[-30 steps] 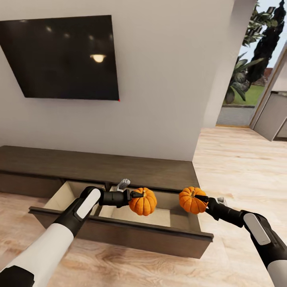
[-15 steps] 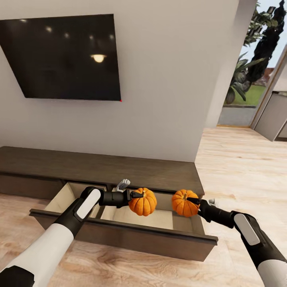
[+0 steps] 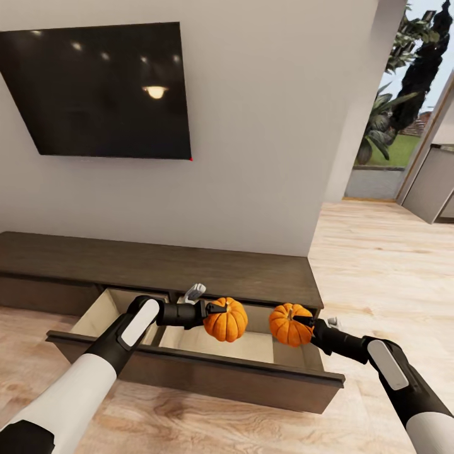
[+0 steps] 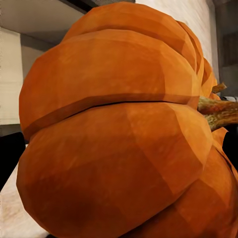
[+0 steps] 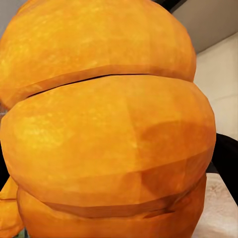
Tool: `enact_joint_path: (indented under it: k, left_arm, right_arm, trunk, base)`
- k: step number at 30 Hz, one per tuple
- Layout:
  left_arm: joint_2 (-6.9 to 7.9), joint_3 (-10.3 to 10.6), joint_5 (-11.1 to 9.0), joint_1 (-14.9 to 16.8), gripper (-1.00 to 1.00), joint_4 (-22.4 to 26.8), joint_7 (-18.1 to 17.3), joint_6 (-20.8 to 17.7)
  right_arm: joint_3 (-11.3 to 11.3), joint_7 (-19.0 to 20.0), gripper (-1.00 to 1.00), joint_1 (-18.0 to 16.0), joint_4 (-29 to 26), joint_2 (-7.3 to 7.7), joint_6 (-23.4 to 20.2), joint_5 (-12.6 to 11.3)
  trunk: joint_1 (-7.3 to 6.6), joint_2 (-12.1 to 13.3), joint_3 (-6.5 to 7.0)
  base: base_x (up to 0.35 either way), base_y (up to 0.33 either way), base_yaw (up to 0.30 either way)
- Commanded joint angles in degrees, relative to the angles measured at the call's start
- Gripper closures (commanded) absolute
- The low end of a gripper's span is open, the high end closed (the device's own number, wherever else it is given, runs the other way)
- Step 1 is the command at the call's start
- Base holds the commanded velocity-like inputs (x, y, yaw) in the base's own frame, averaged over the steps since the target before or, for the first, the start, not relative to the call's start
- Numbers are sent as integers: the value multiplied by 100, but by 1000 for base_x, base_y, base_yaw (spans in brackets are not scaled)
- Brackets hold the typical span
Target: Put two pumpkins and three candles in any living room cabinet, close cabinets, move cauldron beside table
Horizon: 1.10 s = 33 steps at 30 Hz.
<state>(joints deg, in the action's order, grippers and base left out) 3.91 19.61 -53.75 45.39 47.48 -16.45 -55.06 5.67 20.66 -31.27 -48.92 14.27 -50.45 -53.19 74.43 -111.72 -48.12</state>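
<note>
Two orange ribbed pumpkins hang over the open drawer (image 3: pixel 208 369) of the long dark brown cabinet (image 3: pixel 157 268). My left gripper (image 3: pixel 217 309) is shut on the left pumpkin (image 3: pixel 226 320), which sits above the drawer's tan middle. My right gripper (image 3: pixel 302 323) is shut on the right pumpkin (image 3: pixel 289 325), held above the drawer's right end. Up close, the left pumpkin (image 4: pixel 119 129) and its stem (image 4: pixel 218 110) crowd the left wrist view, and the right pumpkin (image 5: pixel 106 124) crowds the right wrist view. Candles and cauldron are out of view.
A black TV (image 3: pixel 101 91) hangs on the white wall above the cabinet. Light wood floor (image 3: pixel 378 265) runs to the right toward a doorway with plants outside (image 3: pixel 403 94). A grey counter (image 3: pixel 435 186) stands at the far right.
My right arm has carried its pumpkin leftward, from over the drawer's right edge to further in, above its right end. The left arm and its pumpkin have stayed put. The view shifted slightly.
</note>
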Motion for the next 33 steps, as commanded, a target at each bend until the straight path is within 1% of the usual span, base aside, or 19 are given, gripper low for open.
enact_joint_path:
  k: [1, 5, 7, 8, 9, 11, 14, 24, 29, 33]
  left_arm:
    - [5, 10, 49, 4, 100, -1, -44, 3]
    - [5, 11, 49, 4, 100, -8, -41, -1]
    - [5, 14, 49, 4, 100, -10, -34, -7]
    - [5, 13, 47, 4, 100, -10, -31, -12]
    - [5, 11, 45, 4, 100, -11, -24, -16]
    - [3, 9, 43, 4, 100, -13, -9, -19]
    - [3, 8, 35, 9, 100, -45, 14, -25]
    - [-4, 8, 28, 15, 100, -133, 36, -22]
    - [-4, 7, 24, 30, 100, -466, 35, -22]
    - [-4, 7, 26, 34, 100, -560, 30, -20]
  right_arm:
    - [17, 34, 100, -3, 2, -2, -28, 18]
    - [17, 26, 100, -1, 14, -3, -32, 12]
    - [6, -66, 100, 0, 18, -6, -61, 11]
    - [4, -190, 100, 0, 20, -18, -145, 8]
    - [17, -320, 100, 2, 21, -50, -252, 4]
    - [32, -455, 100, 3, 22, -97, -359, 0]
    - [43, -552, 100, 3, 22, -139, -440, 0]
    - [48, -606, 100, -1, 23, -167, -482, 1]
    - [44, -609, 100, 1, 23, -170, -483, 1]
    - [40, -612, 100, 0, 23, -176, -483, 1]
  trunk:
    - [-1, -2, -5]
    - [-1, -2, -5]
    - [-1, -2, -5]
    - [-1, -2, -5]
    - [-1, -2, -5]
    - [-1, -2, -5]
    - [-1, -2, -5]
    - [-1, -2, -5]
    - [-1, -2, -5]
    - [-1, -2, -5]
  base:
    - [69, 0, 0]
    - [84, 0, 0]
    - [31, 0, 0]
    - [17, 0, 0]
    - [11, 0, 0]
    - [7, 0, 0]
    - [3, 0, 0]
    - [-58, 5, 0]
    - [-10, 1, 0]
    - [-2, 0, 0]
